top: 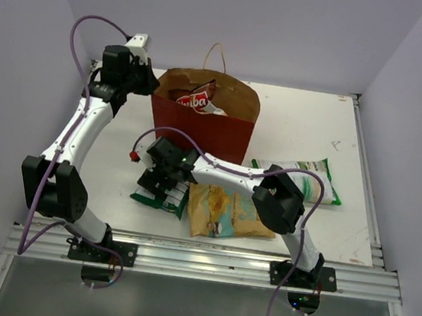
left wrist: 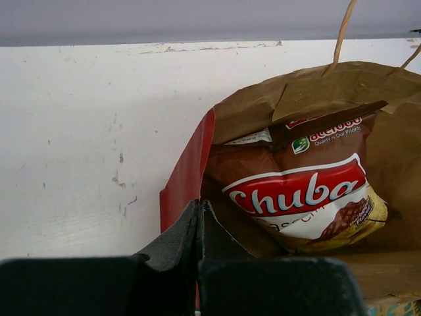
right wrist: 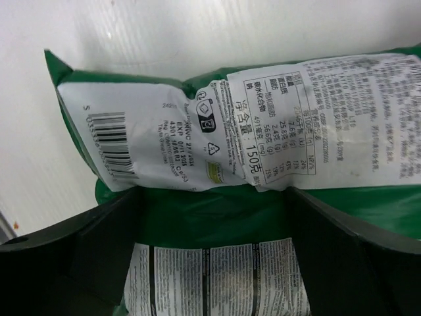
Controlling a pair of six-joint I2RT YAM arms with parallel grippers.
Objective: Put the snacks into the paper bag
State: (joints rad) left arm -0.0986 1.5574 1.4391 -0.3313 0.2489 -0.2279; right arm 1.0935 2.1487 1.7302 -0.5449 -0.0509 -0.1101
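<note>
The reddish-brown paper bag (top: pixel 207 130) stands open at the back of the table, with a dark brown-red cassava snack (top: pixel 197 101) inside it. My left gripper (top: pixel 149 81) is shut on the bag's left rim. In the left wrist view its pressed-together fingers (left wrist: pixel 199 204) pinch the red wall (left wrist: pixel 187 178) beside the Chuba packet (left wrist: pixel 296 197). My right gripper (top: pixel 160 186) hangs open over the green-white packet (right wrist: pixel 263 99), which lies label-side up between its wide-spread fingers (right wrist: pixel 212 197). A tan-yellow packet (top: pixel 228 210) lies just right of it. A pale white-green packet (top: pixel 304 181) lies further right.
The white table (top: pixel 300 123) is walled in at the back and both sides. A metal rail (top: pixel 198 260) with both arm bases runs along the near edge. Purple cables (top: pixel 84 27) loop off each arm. The right arm's elbow (top: pixel 279 201) overhangs the tan-yellow packet.
</note>
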